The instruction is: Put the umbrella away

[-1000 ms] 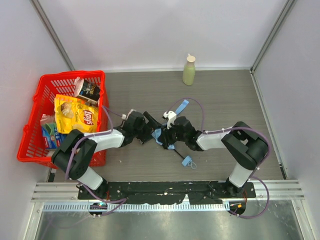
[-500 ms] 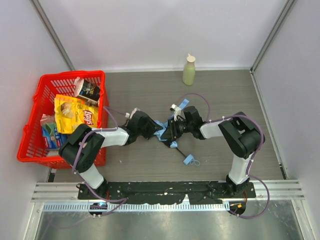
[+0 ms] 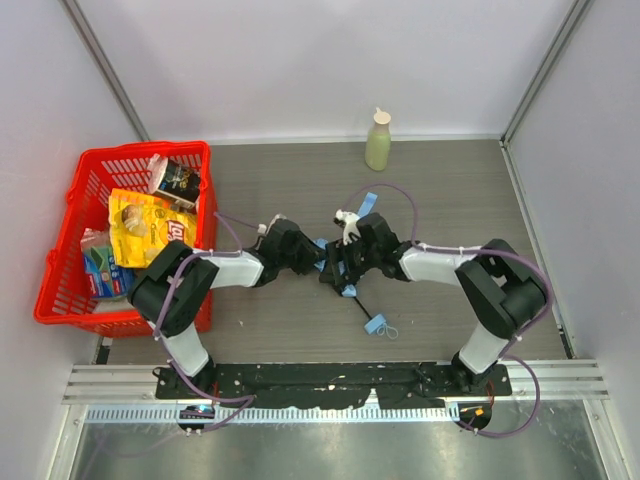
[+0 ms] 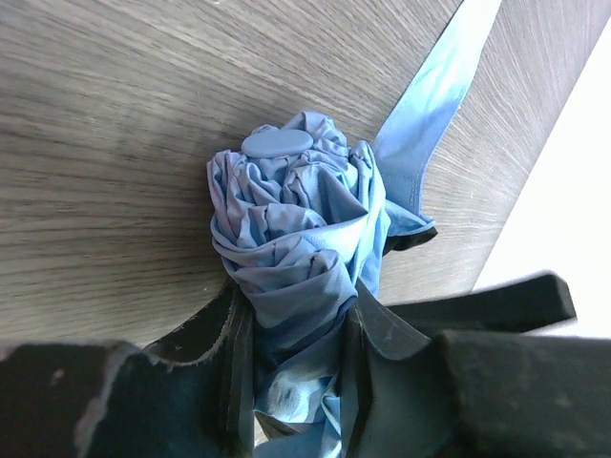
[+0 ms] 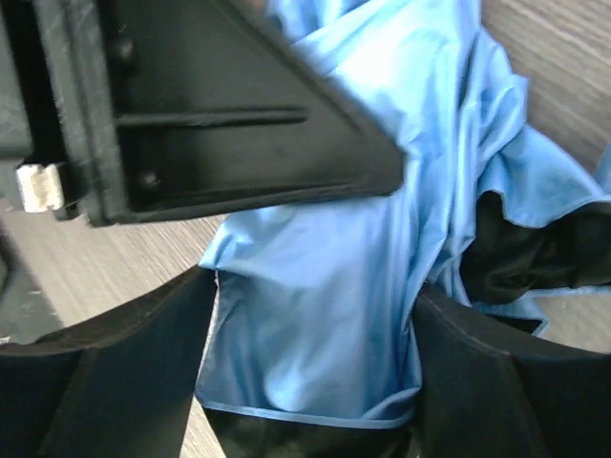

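On the grey wood-grain table [image 3: 450,200] between white walls [image 3: 300,70], the umbrella [image 4: 291,219] lies mid-table where both claws meet, the left gripper [image 4: 296,320] pinched tight on its bunched blue fabric, the right gripper [image 5: 305,324] spread wide with cloth loose between its jaws, a red basket [image 3: 60,270] off left, a pale green bottle [image 3: 378,145] well behind.

Bright, even light from above, soft shadows on the surface [image 3: 450,200]. Left wrist view blows out white at right; umbrella [image 5: 325,267] fabric glares up close, right wrist.
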Action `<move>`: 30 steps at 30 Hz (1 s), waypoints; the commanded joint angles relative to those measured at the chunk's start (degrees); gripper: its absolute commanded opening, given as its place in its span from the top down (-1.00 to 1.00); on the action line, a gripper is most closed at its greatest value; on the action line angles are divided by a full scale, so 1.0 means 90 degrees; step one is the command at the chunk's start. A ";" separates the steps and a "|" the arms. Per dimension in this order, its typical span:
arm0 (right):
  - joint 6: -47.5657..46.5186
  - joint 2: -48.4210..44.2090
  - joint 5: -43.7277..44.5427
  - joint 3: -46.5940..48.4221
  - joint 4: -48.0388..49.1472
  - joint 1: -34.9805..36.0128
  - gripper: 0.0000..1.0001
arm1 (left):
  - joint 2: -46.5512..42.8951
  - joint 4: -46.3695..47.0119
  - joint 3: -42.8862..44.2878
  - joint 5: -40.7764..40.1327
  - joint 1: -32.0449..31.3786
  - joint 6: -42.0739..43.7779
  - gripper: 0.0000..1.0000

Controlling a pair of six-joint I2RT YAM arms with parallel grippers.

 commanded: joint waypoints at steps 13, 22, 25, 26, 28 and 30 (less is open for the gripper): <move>-0.0833 0.0196 0.6710 0.0095 -0.1307 0.2480 0.16 | 0.0627 -0.2492 -0.0440 -0.0145 -0.0086 0.0210 1.00; -0.0795 -0.0341 0.2850 -0.0696 0.0039 0.1459 0.98 | 0.0529 -0.2336 -0.0450 -0.0214 -0.0086 0.0522 0.22; -0.0357 -0.0526 0.1322 -0.1076 0.0752 0.0773 0.98 | 0.0461 -0.2170 -0.0538 -0.0262 -0.0086 0.0562 -0.05; -0.0239 -0.0527 0.0592 -0.1097 0.1063 0.0462 0.98 | 0.0451 -0.2151 -0.0528 -0.0272 -0.0086 0.0591 -0.11; 0.0094 -0.0469 -0.0143 -0.1156 0.1465 0.0148 0.98 | 0.0470 -0.2121 -0.0528 -0.0253 -0.0096 0.0640 -0.15; 0.0464 -0.0226 -0.0758 -0.1049 0.1855 0.0000 0.98 | 0.0509 -0.2043 -0.0538 -0.0185 -0.0086 0.0621 -0.18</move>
